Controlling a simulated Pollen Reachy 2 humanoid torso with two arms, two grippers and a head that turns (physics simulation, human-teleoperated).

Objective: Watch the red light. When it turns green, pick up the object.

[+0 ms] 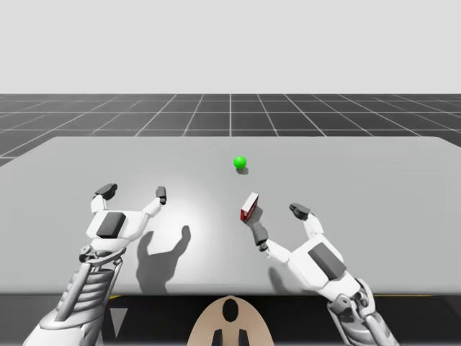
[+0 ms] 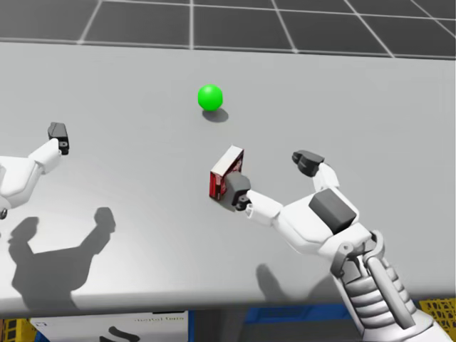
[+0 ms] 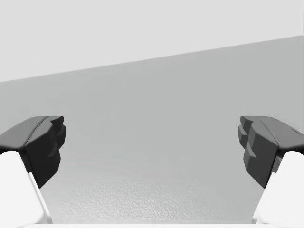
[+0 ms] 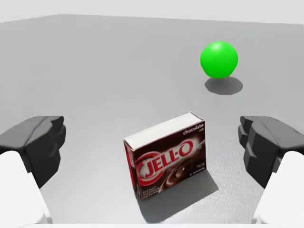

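Right gripper (image 1: 279,221): fingers spread wide, grasping nothing, well above the table.
Red box (image 4: 166,161): stands on edge below and ahead of the right gripper's fingers.
Left gripper (image 1: 135,192): also released, fingers wide apart, well apart from the box.
Light (image 4: 218,59): a green ball ahead of the right gripper, beyond the box.
Table (image 1: 374,180): plain pale grey, arm shadows on it.
Room: dark grid floor (image 1: 144,115) past the far edge, blank pale backdrop.
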